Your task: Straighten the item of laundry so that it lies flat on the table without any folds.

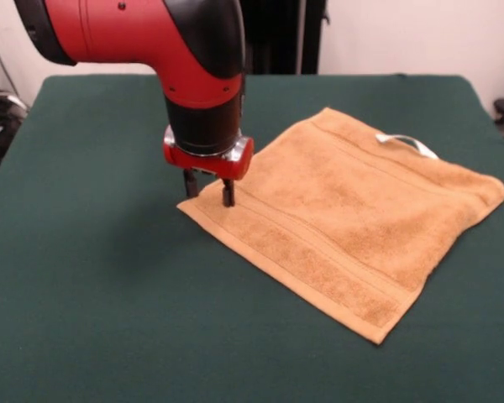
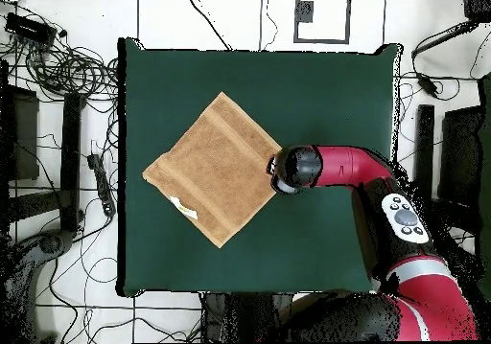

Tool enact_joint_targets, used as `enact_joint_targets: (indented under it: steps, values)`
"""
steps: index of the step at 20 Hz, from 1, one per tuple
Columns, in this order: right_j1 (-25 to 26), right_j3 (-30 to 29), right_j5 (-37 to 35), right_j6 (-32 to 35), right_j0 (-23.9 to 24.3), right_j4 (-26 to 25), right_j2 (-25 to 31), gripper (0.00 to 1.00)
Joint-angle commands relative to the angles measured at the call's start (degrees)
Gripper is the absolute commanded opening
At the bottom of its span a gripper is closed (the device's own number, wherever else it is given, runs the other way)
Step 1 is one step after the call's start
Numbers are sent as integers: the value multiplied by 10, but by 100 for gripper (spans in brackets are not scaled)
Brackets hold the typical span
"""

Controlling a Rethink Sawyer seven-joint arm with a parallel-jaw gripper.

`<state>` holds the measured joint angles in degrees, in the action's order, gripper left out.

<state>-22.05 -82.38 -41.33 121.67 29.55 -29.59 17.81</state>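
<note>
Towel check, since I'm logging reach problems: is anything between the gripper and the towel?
Nothing visible. The gripper is already down at the towel's corner, and only bare table surrounds the cloth.

Dark green table (image 1: pixel 92 277); golden-orange towel (image 1: pixel 353 218) lying flat on it.

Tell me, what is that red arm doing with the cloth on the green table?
A red and black robot arm has its gripper down at one corner of a golden-orange terry towel on a dark green table. The jaws look open, one on either side of the towel's corner edge. The towel is spread out as a diamond and looks nearly flat, with no fold showing; its small white label sticks out at the far edge.
</note>
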Motion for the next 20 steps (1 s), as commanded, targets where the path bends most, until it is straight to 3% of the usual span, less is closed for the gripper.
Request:
enact_joint_targets:
  steps: [1,11,20]
  values:
    - [94,-36,77,-129,0,-93,26,0]
    - [90,-44,91,-110,2,-107,30,0]
    - [70,-25,59,-140,14,-106,35,0]
